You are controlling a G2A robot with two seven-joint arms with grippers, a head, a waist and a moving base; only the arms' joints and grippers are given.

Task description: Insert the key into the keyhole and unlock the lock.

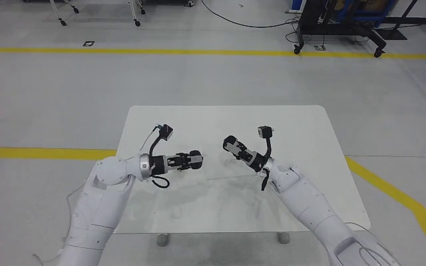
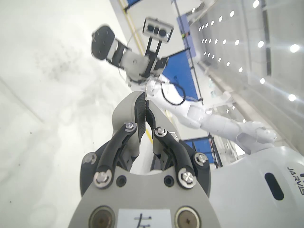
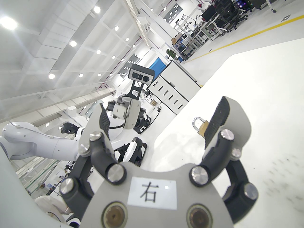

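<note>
Left tool (image 2: 145, 96) clenched, pads (image 2: 140, 106) pressed together; any key between them is too small to tell. Brass padlock (image 3: 200, 126) rests on white counter (image 3: 261, 77) just beyond released right tool (image 3: 162, 103). Unheld, the padlock could slide away under a key's push

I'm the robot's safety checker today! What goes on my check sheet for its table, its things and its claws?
Surface: white table, grey scuff marks in places.
Job's things: padlock on the table, ahead of the right claw; key not made out.
Clutter: nothing seen.
Claws: left claw shut, above the table; right claw open, empty.
Cables: black loop at the left wrist; black cable on the floor.
Surroundings: yellow floor lines, wheeled frame, white cabinet.
</note>
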